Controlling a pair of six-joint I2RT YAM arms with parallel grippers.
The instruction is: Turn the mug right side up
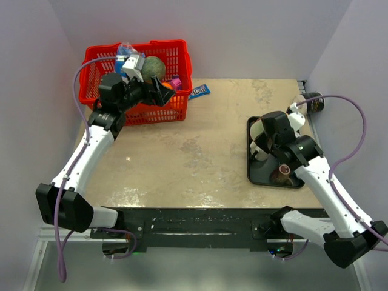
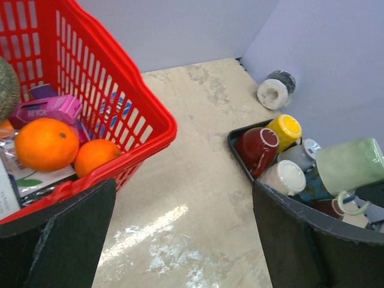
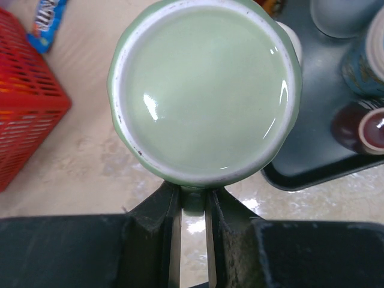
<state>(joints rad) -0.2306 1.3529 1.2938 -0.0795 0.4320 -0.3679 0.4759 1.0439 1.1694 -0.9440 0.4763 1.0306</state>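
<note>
Two fingers of the right gripper (image 3: 193,192) are pinched nearly shut on the handle of the pale green mug (image 3: 204,90). Its base faces the wrist camera at 12 o'clock, over the 9 o'clock edge of the black tray (image 3: 312,162). I'd roll the wrist until the mouth faces up, grip firm, then set it down clear of the neighbouring mugs (image 2: 285,177). The left gripper (image 2: 183,240) gapes fully, empty, by the red basket (image 2: 159,117). Lettering on the blue wrapper (image 3: 47,17) and purple packet (image 2: 51,109) is only partly readable.

red basket (image 2: 157,123) holds oranges (image 2: 47,144); candy packet (image 1: 199,92) beside it; dark cylinder (image 2: 276,90) near wall
</note>
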